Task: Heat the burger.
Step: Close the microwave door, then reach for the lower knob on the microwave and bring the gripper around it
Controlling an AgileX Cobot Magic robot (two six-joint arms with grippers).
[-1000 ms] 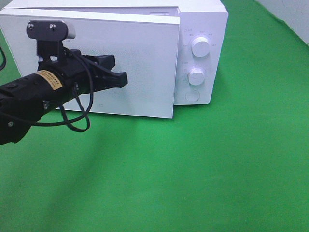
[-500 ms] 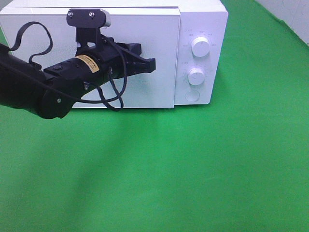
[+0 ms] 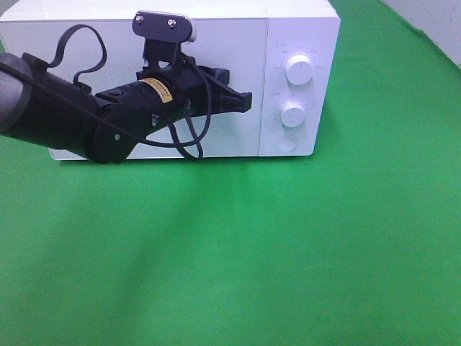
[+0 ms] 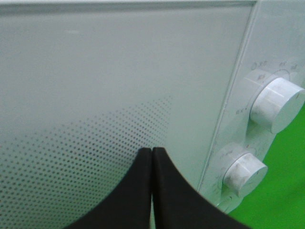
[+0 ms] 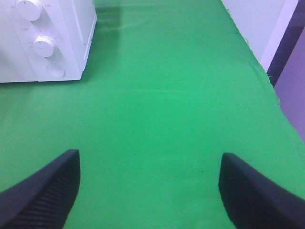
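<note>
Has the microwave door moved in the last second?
Yes. The door swung shut, now flush with the control panel, the shut left pincer in front of it.

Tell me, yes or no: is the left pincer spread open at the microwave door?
No, the left pincer has its two fingertips pressed together in front of the microwave door.

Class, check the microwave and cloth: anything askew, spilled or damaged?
Nothing stands out. The microwave door sits flush, the upper knob and lower knob look intact, the cloth is clean. The shut left gripper is at the door.
</note>
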